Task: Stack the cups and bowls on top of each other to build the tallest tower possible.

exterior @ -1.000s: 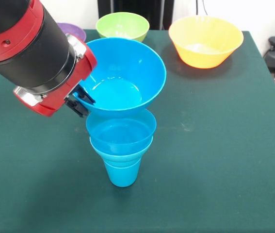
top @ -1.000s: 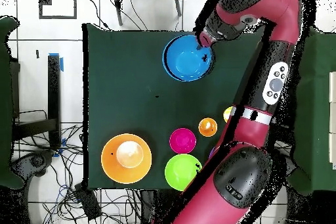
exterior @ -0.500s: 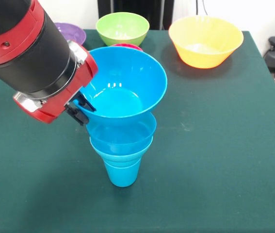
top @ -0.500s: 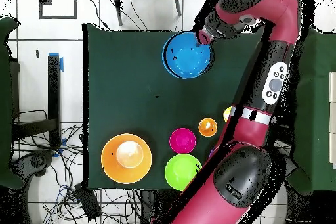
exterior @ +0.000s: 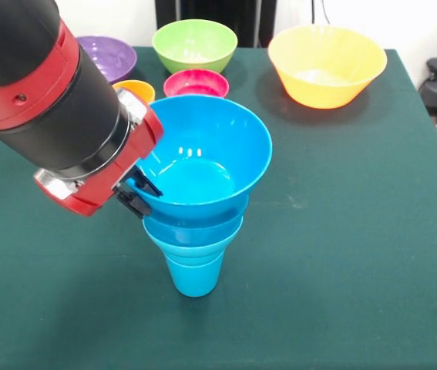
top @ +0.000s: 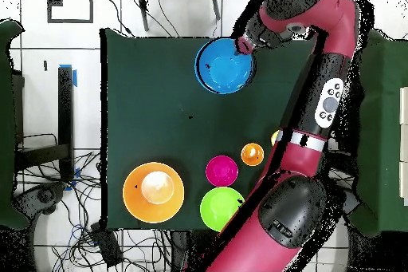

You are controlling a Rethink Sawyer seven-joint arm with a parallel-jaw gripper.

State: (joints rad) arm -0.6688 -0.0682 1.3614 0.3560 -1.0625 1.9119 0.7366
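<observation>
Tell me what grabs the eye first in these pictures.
The big red and black arm fills the front view's left, its gripper clamped on the rim of a large blue bowl that is being lowered onto the blue tower mid-table. Behind stands a wide yellow-orange bowl, with green, red and purple bowls alongside.

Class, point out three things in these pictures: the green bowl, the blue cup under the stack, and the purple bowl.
green bowl (exterior: 195,40), front view, inner wall
blue cup (exterior: 195,276), front view, outer side
purple bowl (exterior: 110,55), front view, inside
</observation>
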